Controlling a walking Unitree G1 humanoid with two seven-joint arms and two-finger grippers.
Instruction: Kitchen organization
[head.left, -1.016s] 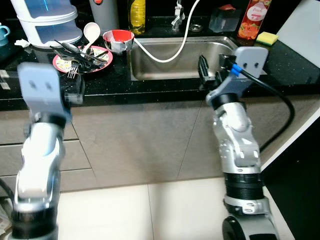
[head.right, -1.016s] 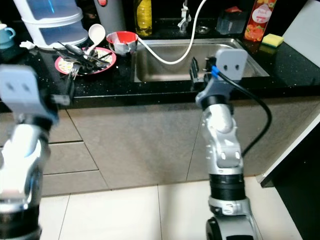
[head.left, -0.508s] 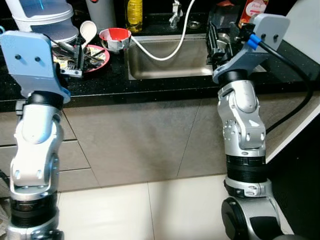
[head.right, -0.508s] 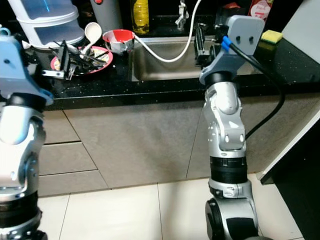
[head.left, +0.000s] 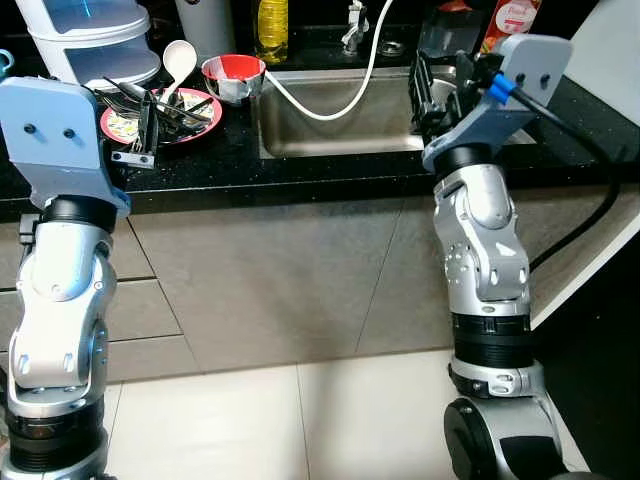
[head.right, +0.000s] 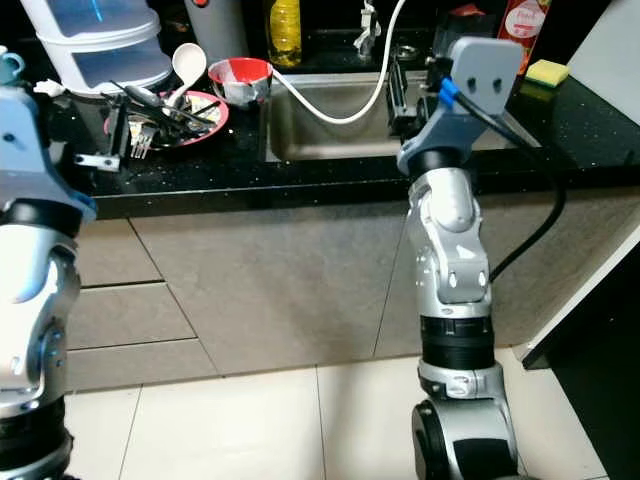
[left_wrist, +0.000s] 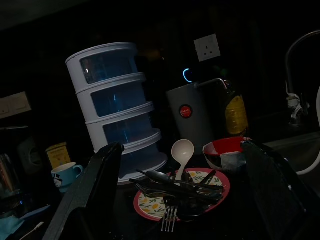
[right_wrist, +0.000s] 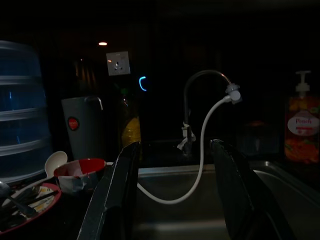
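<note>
Left hand (head.left: 146, 128), fingers apart, hovers before the red-rimmed patterned plate of dark cutlery (head.left: 160, 112) on the black speckled worktop (head.left: 330, 170). Right hand (head.left: 422, 88), fingers apart, hangs over the steel sink (head.left: 335, 125).

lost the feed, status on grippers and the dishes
Left gripper open, empty, facing the plate of cutlery. Right gripper open over the sink. Nothing blocking.

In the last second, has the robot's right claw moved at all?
Yes. The right gripper has risen from the counter's front edge and now hangs over the sink.
</note>
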